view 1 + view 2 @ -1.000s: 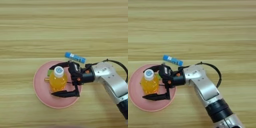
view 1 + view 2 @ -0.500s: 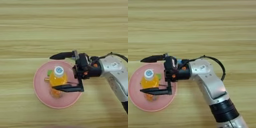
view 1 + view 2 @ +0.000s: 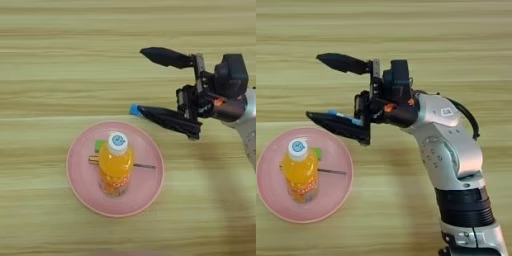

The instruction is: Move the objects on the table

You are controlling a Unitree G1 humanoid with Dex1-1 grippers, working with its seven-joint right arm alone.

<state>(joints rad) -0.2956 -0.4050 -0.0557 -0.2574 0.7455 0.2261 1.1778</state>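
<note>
On the left sits the round pink plate [image 3: 82, 182], resting flat on the wood-grain desk [image 3: 60, 60]. The small orange-juice bottle [image 3: 115, 167] stands upright near the plate's middle, white cap up. Under and behind the bottle lies the yellow-handled screwdriver [image 3: 93, 160], its thin metal shaft poking out to the right across the plate, while a corner of the flat green block [image 3: 100, 145] peeks out just left of the cap. Three of the objects are therefore gathered on the plate.

Just beyond the plate's upper right rim, the blue tube [image 3: 135, 110] lies on the bare desk; only its blue end shows in the left eye view, since the lower black finger covers the rest, and the right eye view shows a bit more of it above that finger.

Further right hovers the right pincer [image 3: 166, 86], its two black fingers spread wide apart and holding nothing, with the silver forearm [image 3: 448, 145] trailing down toward the bottom edge.

By my reading, the plate is largely loaded and the tube is the one item left outside it; the open pincer is still high above it, so fetching the tube looks like the remaining job.
</note>
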